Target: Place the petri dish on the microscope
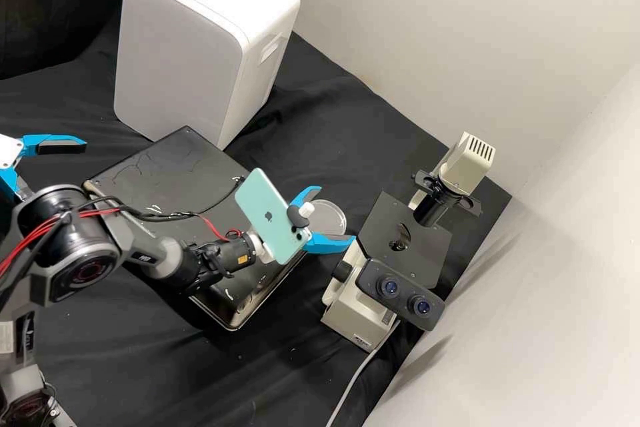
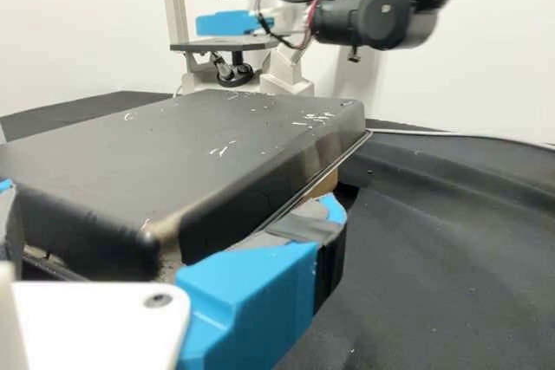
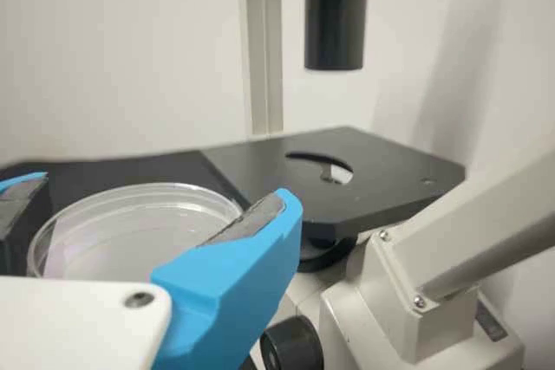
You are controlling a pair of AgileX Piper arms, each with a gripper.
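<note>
Right end effector (image 1: pixel 335 215) had its two blue fingers pinching the clear petri dish (image 1: pixel 327 208) across its rim, holding it flat above the black desk (image 1: pixel 333 113), just off the corner of the dark metal tray (image 1: pixel 167 167). From where I stood, the microscope (image 1: pixel 360 307) was straight ahead of those fingertips, its black stage (image 1: pixel 427 257) just beyond the dish and apart from it, with the round opening (image 3: pixel 321 166) under the condenser tube (image 3: pixel 336 15). Being round, the dish had no long axis to line up; to my eye it sat a little above the stage edge, so it probably needed no lifting before going forward. Left end effector (image 1: pixel 30 160), fingers spread, was by the tray's far corner, well away from the microscope.
</note>
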